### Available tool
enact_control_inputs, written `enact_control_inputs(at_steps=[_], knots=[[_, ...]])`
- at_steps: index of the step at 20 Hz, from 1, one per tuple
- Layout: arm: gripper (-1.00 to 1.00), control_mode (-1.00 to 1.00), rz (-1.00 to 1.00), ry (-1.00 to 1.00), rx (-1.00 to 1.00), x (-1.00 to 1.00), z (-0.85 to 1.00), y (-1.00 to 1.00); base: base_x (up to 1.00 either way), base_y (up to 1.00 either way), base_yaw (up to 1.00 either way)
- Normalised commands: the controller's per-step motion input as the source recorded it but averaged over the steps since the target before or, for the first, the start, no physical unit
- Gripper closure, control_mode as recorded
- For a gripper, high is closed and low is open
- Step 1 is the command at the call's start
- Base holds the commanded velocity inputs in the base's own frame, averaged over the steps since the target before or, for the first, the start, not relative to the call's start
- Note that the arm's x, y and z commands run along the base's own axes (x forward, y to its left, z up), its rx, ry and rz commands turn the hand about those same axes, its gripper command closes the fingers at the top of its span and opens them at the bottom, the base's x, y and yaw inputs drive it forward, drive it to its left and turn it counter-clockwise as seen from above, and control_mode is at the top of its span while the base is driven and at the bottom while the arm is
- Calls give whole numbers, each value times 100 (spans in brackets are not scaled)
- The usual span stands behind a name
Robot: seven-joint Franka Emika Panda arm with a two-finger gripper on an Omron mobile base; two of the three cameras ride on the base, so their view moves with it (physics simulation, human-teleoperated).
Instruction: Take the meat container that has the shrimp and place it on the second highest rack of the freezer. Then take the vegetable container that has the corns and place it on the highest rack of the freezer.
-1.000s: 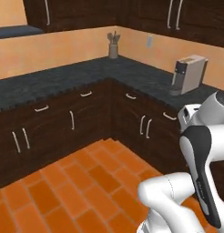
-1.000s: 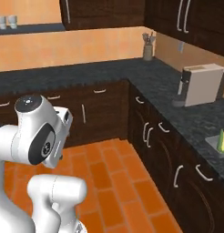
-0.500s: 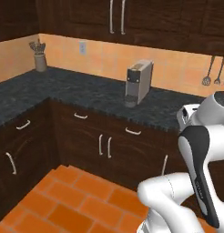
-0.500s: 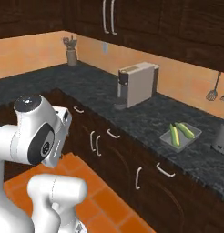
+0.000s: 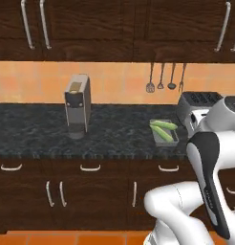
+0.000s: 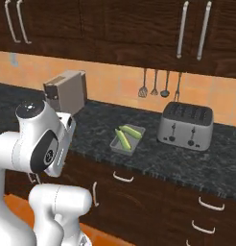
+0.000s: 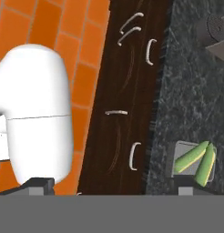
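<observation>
Main risk I'm seeing: the vegetable container with the two corns is sitting on the dark counter right in front of the base, between the coffee machine and the toaster, and that tray is the second job, not the first. The meat container with the shrimp isn't anywhere in these views, nor is the freezer, so reaching for the nearest grey tray would be breaking the order. Second risk: the corn tray is lying near the counter's front edge, so a sloppy approach could be nudging it off or rolling the cobs out. Arm is folded up tight over the base, elbow high, nothing extended toward the counter; the hand is pointing down past the cabinet fronts and orange floor, with the corn tray at the lower right of the hand view. Claw is standing wide, carrying nothing as far as I can judge.
</observation>
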Motion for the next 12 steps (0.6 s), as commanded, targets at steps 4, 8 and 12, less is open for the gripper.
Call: enact_control_inputs(at_steps=[4, 8, 12], knots=[[-100, 100, 0, 0, 0, 0, 0, 0, 60, 29, -71], [-100, 100, 0, 0, 0, 0, 0, 0, 63, 62, -23], [-100, 100, 0, 0, 0, 0, 0, 0, 52, 17, -4]])
